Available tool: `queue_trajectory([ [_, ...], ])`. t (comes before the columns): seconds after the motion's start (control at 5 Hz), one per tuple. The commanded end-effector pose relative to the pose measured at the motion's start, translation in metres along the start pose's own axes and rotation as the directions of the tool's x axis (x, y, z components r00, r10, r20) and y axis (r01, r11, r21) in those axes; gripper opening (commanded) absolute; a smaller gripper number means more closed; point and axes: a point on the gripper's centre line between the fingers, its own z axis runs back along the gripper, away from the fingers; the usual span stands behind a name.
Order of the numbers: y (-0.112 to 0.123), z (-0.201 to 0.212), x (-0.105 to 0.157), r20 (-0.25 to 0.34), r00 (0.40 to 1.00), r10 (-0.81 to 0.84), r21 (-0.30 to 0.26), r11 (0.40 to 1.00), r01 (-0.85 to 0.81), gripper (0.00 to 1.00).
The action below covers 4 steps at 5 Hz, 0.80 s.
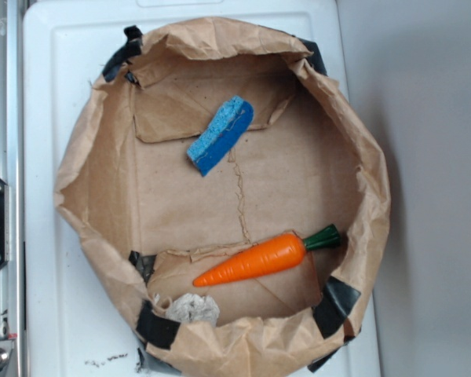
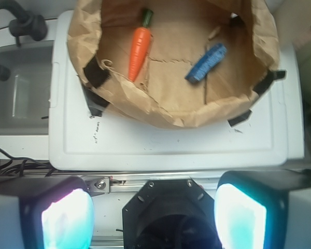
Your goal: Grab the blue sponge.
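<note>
The blue sponge lies tilted on the floor of a brown paper basin, toward its far side in the exterior view. In the wrist view the blue sponge sits at the right inside the basin. An orange carrot with a green top rests near the basin's front; the carrot shows at upper left from the wrist. My gripper is open, its glowing pads wide apart and empty, well back from the basin over the robot's black base. No gripper appears in the exterior view.
The basin stands on a white plastic lid. A crumpled grey scrap lies in the basin's front corner. Black tape patches hold the paper rim. A grey tub and a metal rail lie beside the lid.
</note>
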Motion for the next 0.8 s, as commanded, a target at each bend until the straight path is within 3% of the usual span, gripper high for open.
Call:
queue_trajectory([
  [0.0, 0.007, -0.005, 0.043, 0.102, 0.994, 0.033, 0.037, 0.999, -0.037, 1.00],
  [0.2, 0.013, -0.015, 0.066, 0.073, 0.995, 0.066, 0.037, 0.997, -0.069, 1.00],
  [0.6, 0.029, -0.046, 0.126, 0.081, 0.989, 0.127, 0.028, 0.991, -0.129, 1.00],
])
